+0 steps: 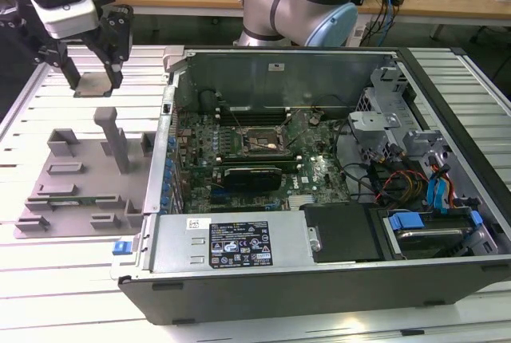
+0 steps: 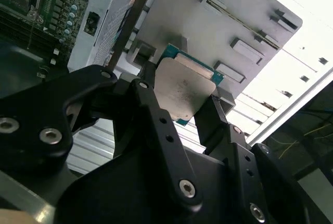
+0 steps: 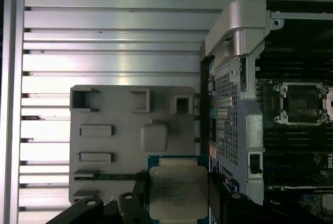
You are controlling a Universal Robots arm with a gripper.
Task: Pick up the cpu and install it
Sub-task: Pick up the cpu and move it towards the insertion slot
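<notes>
- Above the fixture tray (image 1: 80, 190), the cpu (image 2: 183, 89) is held by its edges between the gripper's (image 1: 94, 78) closed-in jaws, well apart from the socket (image 1: 263, 142).
- A tilt could be caused by the narrow edge grip, and socket pins bent.

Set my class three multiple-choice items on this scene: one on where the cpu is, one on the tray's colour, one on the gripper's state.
1. Where is the cpu?
A. Inside the computer case.
B. Outside it, on the exterior view's left.
C. Lying flat in the fixture tray.

2. What colour is the fixture tray?
A. Red.
B. Yellow.
C. Grey.

3. The gripper is:
A. shut on the cpu.
B. open and empty.
C. shut on nothing.

Answers:
1 B: the exterior view shows it held in the air beside the case.
2 C: it is grey in both wrist views.
3 A: the second wrist view shows it clamping the chip's edges.
</notes>
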